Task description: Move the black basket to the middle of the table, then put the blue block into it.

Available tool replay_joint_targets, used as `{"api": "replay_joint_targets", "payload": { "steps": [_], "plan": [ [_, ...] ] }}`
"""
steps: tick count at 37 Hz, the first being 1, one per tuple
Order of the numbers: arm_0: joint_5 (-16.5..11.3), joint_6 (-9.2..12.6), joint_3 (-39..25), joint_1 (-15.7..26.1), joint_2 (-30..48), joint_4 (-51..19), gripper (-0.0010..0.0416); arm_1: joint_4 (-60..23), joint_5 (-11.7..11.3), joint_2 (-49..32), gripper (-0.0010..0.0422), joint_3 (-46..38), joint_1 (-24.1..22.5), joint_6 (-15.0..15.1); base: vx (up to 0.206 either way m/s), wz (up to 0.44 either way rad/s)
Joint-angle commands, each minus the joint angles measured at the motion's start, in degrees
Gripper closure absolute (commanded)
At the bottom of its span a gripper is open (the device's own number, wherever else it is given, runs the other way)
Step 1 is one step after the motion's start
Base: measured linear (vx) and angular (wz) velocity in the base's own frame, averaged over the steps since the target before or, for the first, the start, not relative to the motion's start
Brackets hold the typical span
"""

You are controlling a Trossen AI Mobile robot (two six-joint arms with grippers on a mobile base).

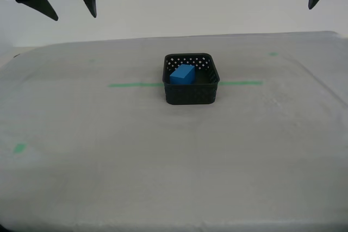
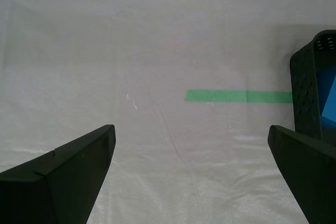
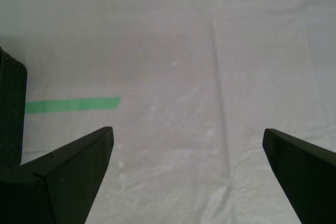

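Up at the exterior view's left, my second pincer (image 1: 74,17) hangs high over the counter (image 1: 81,177). Its jaws are spread wide with nothing between them. Its own camera confirms it: two dark fingers (image 2: 68,171) far apart, with bare cloth in the gap. From there the tape line (image 2: 239,96) runs over to the basket (image 2: 310,93) at the frame edge, with a sliver of the block (image 2: 329,103) showing inside.

Down on the near part of the counter, toward the exterior view's left, lies a small tape bit (image 1: 19,148). It is well apart from everything else.

Moving to the centre, the basket (image 1: 191,93) sits upright and square-on in the middle of the counter. It is right on the tape line (image 1: 133,85), which comes out on both sides of it.

And the block (image 1: 182,74) is in! It rests inside the basket, in the half toward the exterior view's left and near the back wall. Its long axis runs front to back, swung a little toward the exterior view's right. One short end faces the camera.

Past the basket there is another tape bit (image 1: 273,54), far back.

My first pincer (image 3: 186,129) rounds it off high at the exterior view's right. The exterior view catches only one finger, but the first wrist view shows the jaws wide and empty over the cloth. The basket's dark wall sits off to one side, and the pincer touches nothing.
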State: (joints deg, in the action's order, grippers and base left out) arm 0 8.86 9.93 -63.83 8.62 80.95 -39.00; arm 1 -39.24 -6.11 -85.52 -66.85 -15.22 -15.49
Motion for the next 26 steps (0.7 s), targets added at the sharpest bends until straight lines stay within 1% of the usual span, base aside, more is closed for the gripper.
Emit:
{"api": "replay_joint_targets", "payload": {
  "steps": [1,26],
  "plan": [
    [0.20,0.09,0.00,0.00,-0.02,0.02,0.0007,0.00,0.11,0.02,0.0012,0.00,0.04,0.09,0.000,0.000],
    [0.20,0.09,0.00,0.00,-0.02,0.02,0.0007,0.00,0.11,0.02,0.0012,0.00,0.02,0.09,0.000,0.000]
  ]
}}
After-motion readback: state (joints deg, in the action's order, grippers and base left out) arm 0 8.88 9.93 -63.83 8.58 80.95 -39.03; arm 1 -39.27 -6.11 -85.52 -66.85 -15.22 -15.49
